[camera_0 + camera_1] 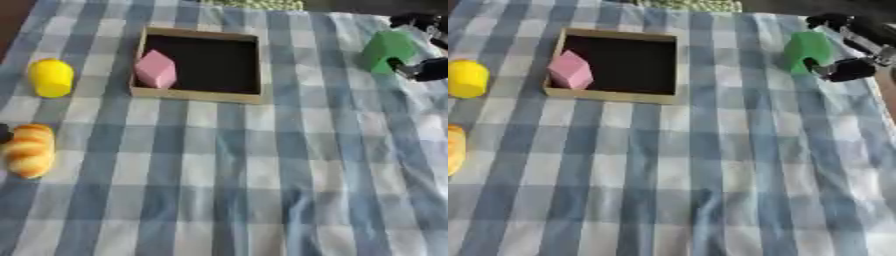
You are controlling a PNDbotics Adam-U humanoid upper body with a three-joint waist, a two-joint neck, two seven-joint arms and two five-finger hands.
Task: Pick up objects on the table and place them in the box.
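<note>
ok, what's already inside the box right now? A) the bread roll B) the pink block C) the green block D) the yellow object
B: the pink block lies inside the box against its left wall, while the green block sits out on the cloth at the right hand, and the yellow object and the bread roll lie on the cloth left of the box.

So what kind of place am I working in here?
Probably a tabletop sorting setup, not a real kitchen: a blue checked tablecloth, a shallow box and toy-like blocks, with the right robot hand at a green block.
</note>
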